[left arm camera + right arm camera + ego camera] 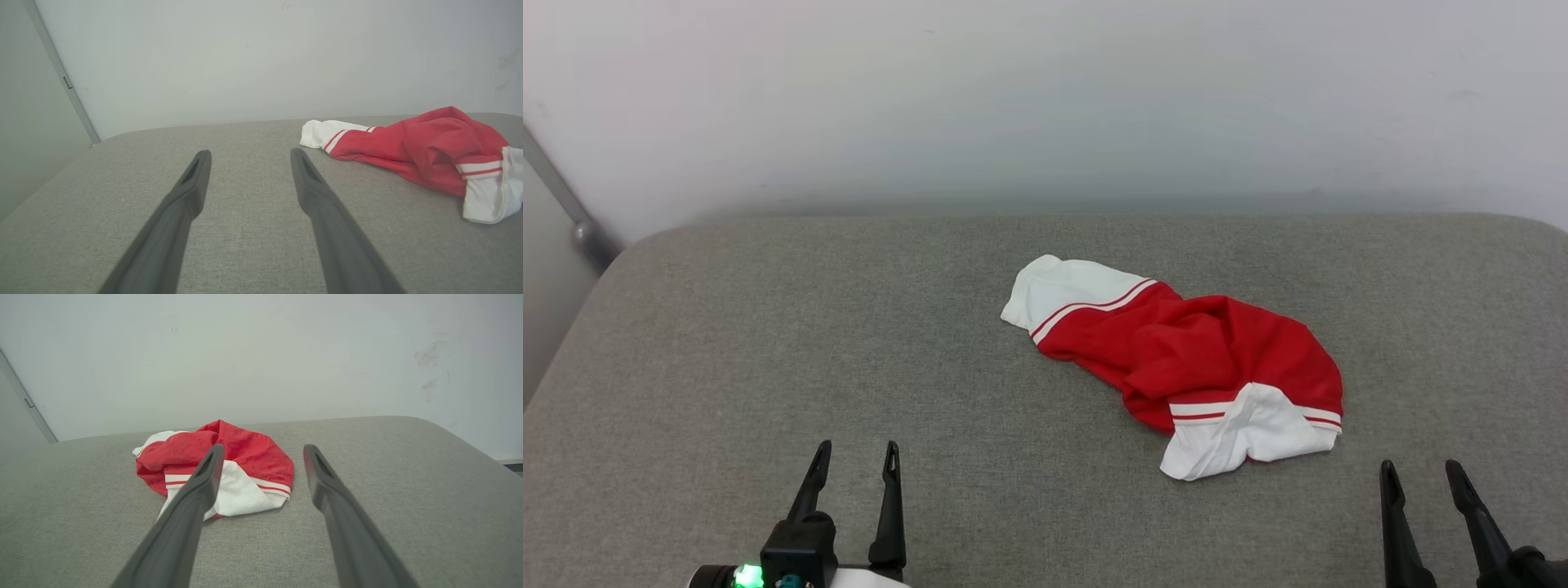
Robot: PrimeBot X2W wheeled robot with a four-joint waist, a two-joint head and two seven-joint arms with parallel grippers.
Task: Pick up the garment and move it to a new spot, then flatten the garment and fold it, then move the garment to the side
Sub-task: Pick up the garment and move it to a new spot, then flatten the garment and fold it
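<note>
The garment lies crumpled on the grey padded surface, right of centre: red cloth with a white sleeve at its far left end and another at its near right end, both with red-and-white stripe trim. No print shows. My left gripper stands open near the front edge, well to the garment's left, nothing between its fingers. My right gripper is open at the lower right, just past the near sleeve. The left wrist view has the garment to the right of the open left gripper. The right wrist view has the garment ahead and left of the open right gripper.
A pale wall rises directly behind the padded surface. A grey metal rail slants down at the far left corner. The surface's rounded edge falls away on the right.
</note>
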